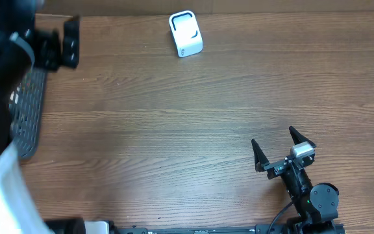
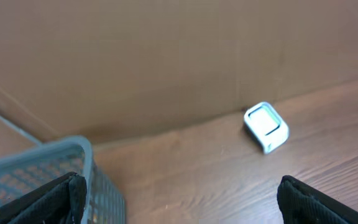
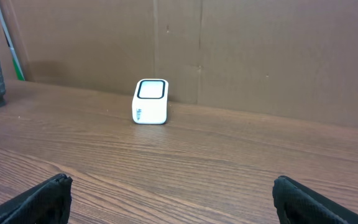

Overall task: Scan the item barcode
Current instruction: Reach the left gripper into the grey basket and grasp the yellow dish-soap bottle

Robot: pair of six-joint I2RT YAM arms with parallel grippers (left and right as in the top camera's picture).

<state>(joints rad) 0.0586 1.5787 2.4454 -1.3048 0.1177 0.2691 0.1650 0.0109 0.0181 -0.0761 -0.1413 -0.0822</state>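
A small white box-shaped scanner [image 1: 186, 34] with a dark window on top stands at the far edge of the wooden table, and shows in both wrist views [image 2: 266, 126] [image 3: 150, 101]. The item and its barcode are out of view. My left gripper [image 1: 73, 42] is raised at the far left, above the basket's far end. It is open and empty [image 2: 180, 193], aimed toward the scanner. My right gripper [image 1: 273, 136] sits low near the front right, open and empty [image 3: 169, 190], facing the scanner from well back.
A grey mesh basket [image 1: 28, 110] stands at the table's left edge; its rim [image 2: 73, 152] lies well below my left fingers, and its contents are hidden. A brown cardboard wall [image 3: 260, 50] closes off the back. Bare wood lies between my right gripper and the scanner.
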